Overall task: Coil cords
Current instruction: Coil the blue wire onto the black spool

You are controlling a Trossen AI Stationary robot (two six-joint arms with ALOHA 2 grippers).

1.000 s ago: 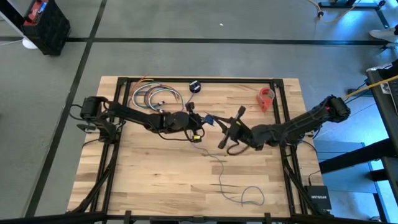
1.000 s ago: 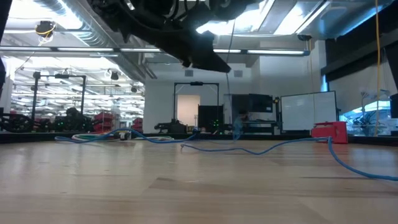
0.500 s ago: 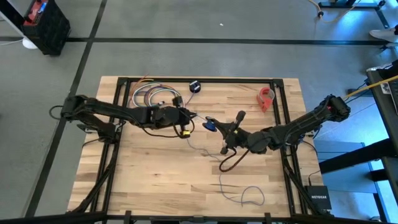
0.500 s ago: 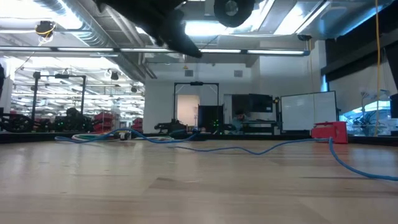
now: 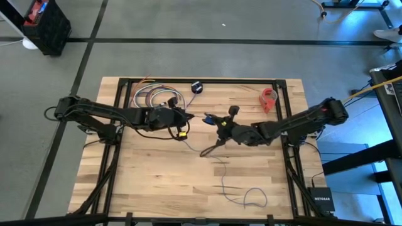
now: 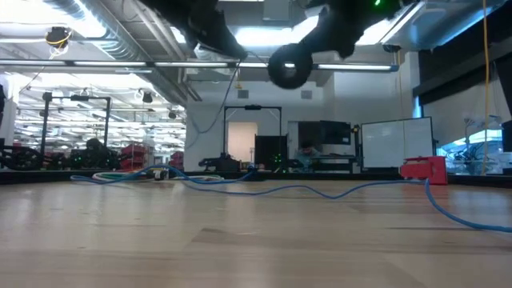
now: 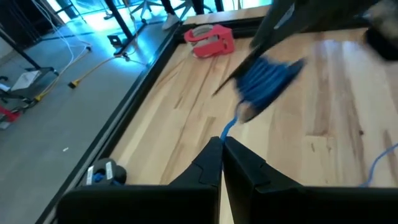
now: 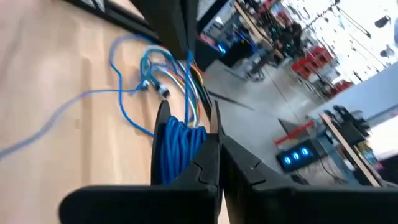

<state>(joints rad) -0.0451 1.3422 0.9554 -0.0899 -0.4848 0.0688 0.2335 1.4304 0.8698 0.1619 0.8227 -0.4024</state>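
Left gripper [image 7: 221, 146]: raised over the middle of the wooden counter [image 5: 144, 182], fingers pressed together on the thin cord [image 7: 231, 126].
Right gripper [image 8: 214, 146]: facing the left one from just beside it, fingers together against the spool [image 8: 177, 149].
Cord: blue in the wrist views, it is wound in a thick coil on the black spool, held in the air between the two grippers; its loose tail runs down across the counter and ends in a loop near the front edge.
Cable bundle [image 5: 154, 97]: multicoloured, lying at the back left of the counter.
Red object [image 5: 269, 98]: at the back right, well apart from both arms.
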